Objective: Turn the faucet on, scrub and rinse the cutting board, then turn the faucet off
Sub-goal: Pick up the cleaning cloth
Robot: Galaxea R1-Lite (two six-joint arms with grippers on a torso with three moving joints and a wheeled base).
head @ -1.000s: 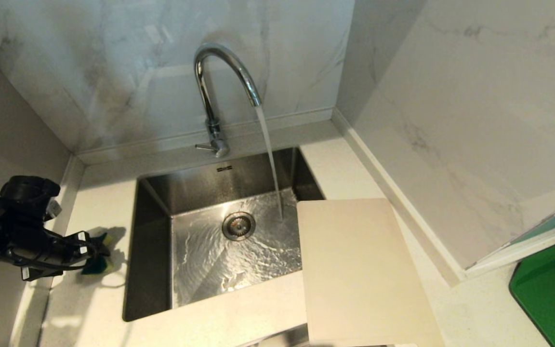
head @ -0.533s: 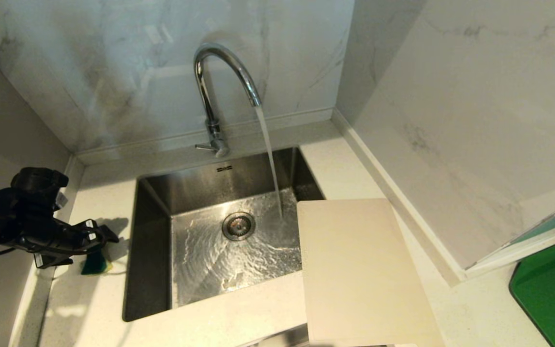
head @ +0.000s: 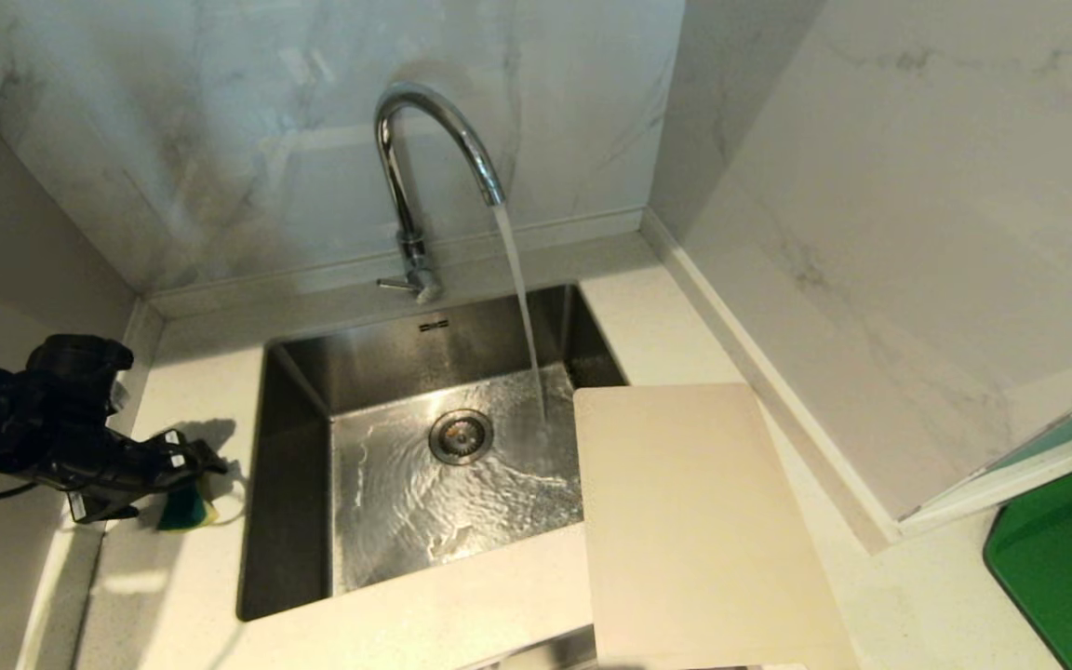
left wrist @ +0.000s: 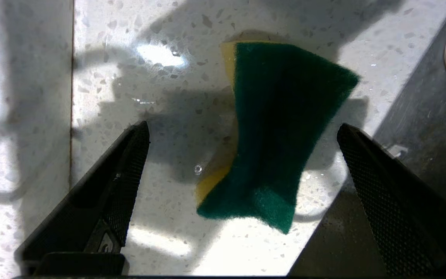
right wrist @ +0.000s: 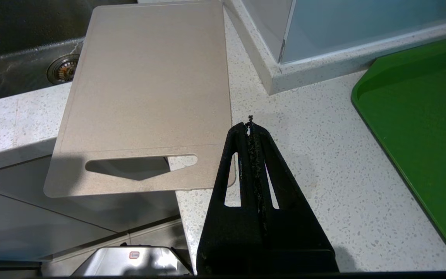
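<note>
The left gripper [head: 206, 462] is held low over the counter left of the sink [head: 299, 391], its jaws spread wide above a green-and-yellow sponge [left wrist: 273, 131] that is not grasped. Water is poured from the faucet [head: 420, 158] into the sink. The cutting board [head: 694, 521] is laid across the sink's right rim. The right gripper [right wrist: 251, 130] is clenched, empty, beside the board's handle end.

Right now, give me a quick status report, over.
Left gripper open above sponge; right gripper shut, idle. Faucet running; cutting board untouched beside sink. Nothing in the way.
</note>
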